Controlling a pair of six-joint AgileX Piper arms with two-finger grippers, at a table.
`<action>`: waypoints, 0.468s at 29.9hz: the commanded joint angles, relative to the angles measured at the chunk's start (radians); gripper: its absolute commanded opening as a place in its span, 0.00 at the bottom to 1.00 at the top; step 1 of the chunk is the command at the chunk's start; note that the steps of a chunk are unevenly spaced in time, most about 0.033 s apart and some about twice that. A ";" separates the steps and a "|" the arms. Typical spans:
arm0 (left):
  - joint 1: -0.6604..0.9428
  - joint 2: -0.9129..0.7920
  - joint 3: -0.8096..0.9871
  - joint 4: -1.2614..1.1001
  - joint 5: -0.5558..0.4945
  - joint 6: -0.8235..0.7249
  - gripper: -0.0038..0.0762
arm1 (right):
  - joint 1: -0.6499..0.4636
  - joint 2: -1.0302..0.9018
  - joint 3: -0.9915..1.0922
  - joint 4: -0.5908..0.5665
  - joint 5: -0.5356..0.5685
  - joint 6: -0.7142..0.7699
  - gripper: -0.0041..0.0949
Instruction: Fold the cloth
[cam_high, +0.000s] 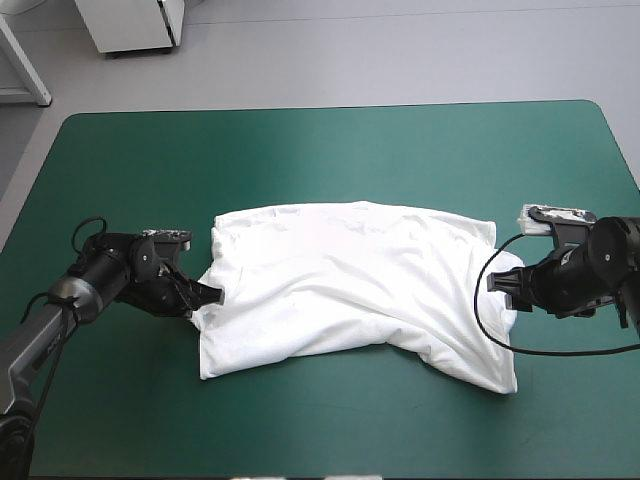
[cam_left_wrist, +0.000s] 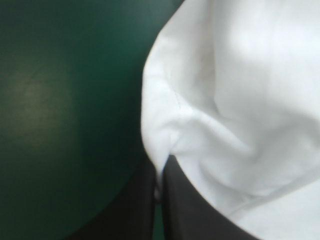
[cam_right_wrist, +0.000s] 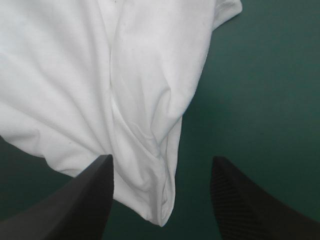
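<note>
Our left fingers (cam_left_wrist: 187, 215) pinch all but closed on a fold of the T-shirt (cam_high: 350, 280) at its left edge. Our right fingers (cam_right_wrist: 85, 200) stand wide apart, a rumpled end of the cloth lying well below them. The T-shirt lies spread and wrinkled across the middle of the teal-green surface (cam_high: 330, 150).

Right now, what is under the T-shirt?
The T-shirt lies on the teal-green cover, which shows all around it. One of the left fingers sits under its edge. Anything else beneath is hidden by the cloth.
</note>
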 joint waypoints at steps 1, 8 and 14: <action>-0.001 -0.069 -0.070 -0.062 -0.021 0.046 0.02 | 0.003 -0.024 -0.033 0.002 0.014 -0.004 0.60; -0.075 -0.071 -0.174 -0.180 -0.067 0.126 0.02 | 0.003 -0.024 -0.033 0.002 0.014 -0.004 0.60; -0.215 -0.034 -0.174 -0.180 -0.096 0.122 0.02 | 0.003 -0.024 -0.033 -0.004 0.014 -0.004 0.60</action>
